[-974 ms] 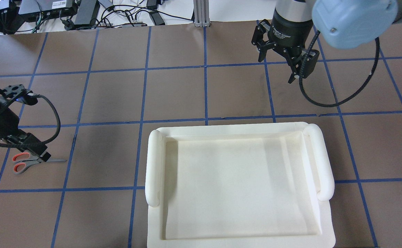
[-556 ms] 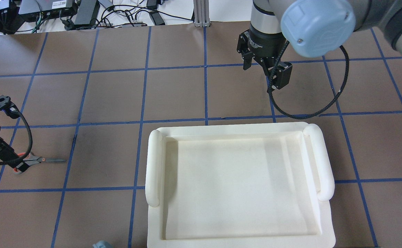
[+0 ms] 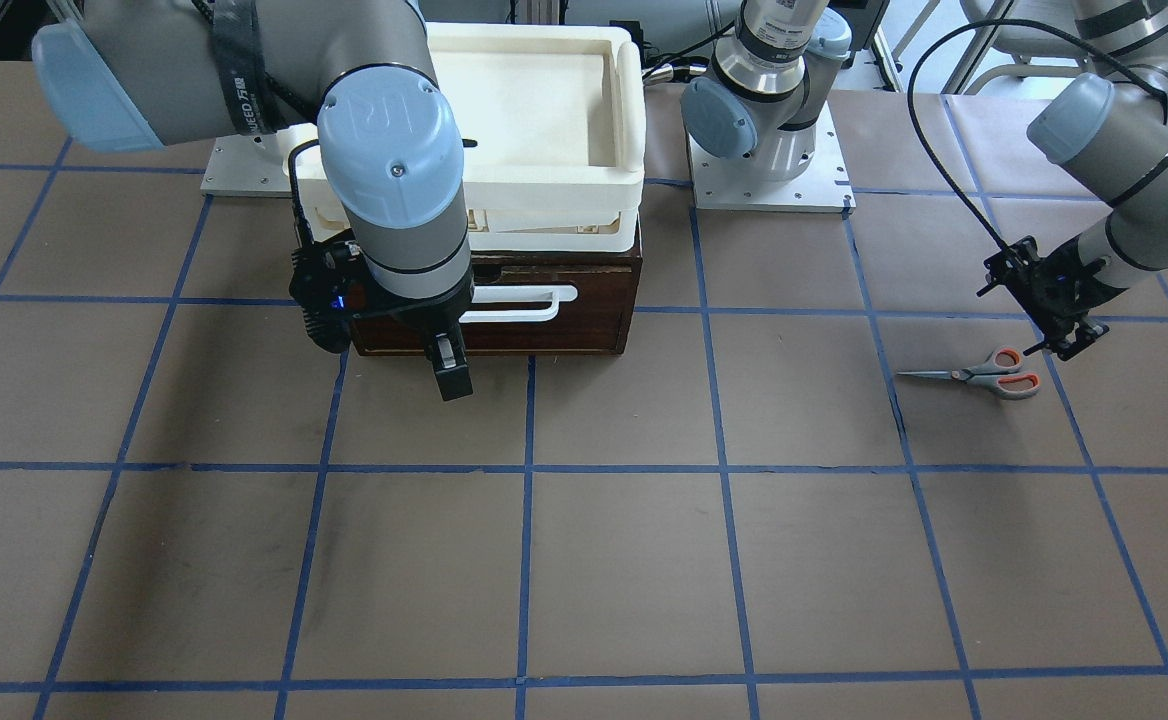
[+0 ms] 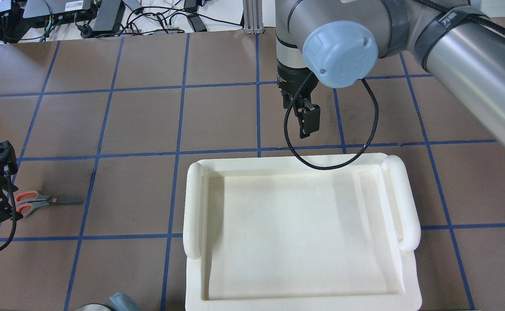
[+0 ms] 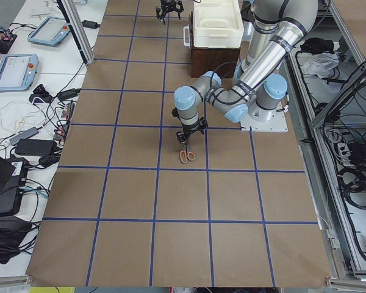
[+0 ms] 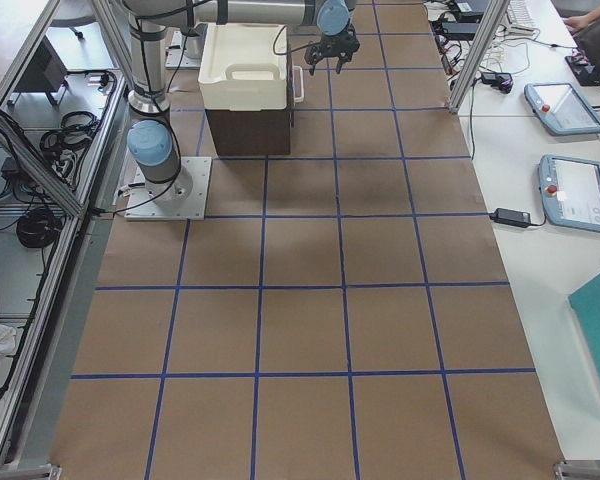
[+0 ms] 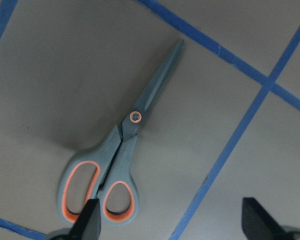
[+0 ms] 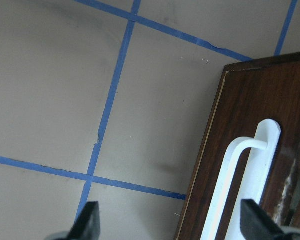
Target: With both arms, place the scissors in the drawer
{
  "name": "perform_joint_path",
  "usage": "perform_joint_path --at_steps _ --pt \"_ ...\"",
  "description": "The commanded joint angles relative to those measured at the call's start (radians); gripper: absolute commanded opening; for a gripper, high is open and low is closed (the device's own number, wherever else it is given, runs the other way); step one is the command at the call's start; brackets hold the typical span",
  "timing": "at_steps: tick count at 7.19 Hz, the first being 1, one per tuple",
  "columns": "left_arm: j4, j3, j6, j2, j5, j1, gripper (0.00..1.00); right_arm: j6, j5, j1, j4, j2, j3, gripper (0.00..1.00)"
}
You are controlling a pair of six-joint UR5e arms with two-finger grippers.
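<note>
The scissors (image 7: 115,170) lie flat and closed on the brown table, also seen in the front view (image 3: 984,372) and the overhead view (image 4: 40,201). My left gripper (image 7: 172,225) is open and empty, hovering just beside the handle end (image 3: 1072,343). The dark brown drawer (image 3: 494,300) is shut, and its white bar handle (image 8: 240,180) faces the table. My right gripper (image 8: 170,225) is open and empty, hanging in front of the drawer's front near the handle's end (image 3: 449,375).
A white foam tray (image 4: 194,207) sits on top of the drawer cabinet. Blue tape lines grid the brown table. My left arm's base (image 3: 769,150) stands beside the cabinet. Cables and boxes lie beyond the far table edge.
My right gripper has swung left and closer to the drawer front. My left gripper has slid from over the scissors' pivot out past the handle end. The scissors have not moved.
</note>
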Motion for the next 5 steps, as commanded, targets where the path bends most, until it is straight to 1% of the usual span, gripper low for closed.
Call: perform_joint_path --at_steps 1,2,3,4,5 --pt "0.155 -0.026 0.155 -0.059 -0.016 0.001 1.0 0.067 0.035 0.007 0.004 0.029 -0.001 1.0" --pt "0.247 -0.069 0.195 -0.066 -0.031 -0.008 1.0 0.09 0.073 0.008 0.003 0.035 -0.001 1.0" --pt "0.307 -0.124 0.202 -0.068 -0.047 -0.008 1.0 0.105 0.096 0.008 0.003 0.051 -0.001 1.0" --pt "0.341 -0.145 0.241 -0.068 -0.045 -0.011 1.0 0.105 0.097 0.008 0.004 0.057 0.001 1.0" --pt "0.345 -0.142 0.293 -0.068 -0.047 -0.02 1.0 0.119 0.095 0.01 0.012 0.077 0.001 1.0"
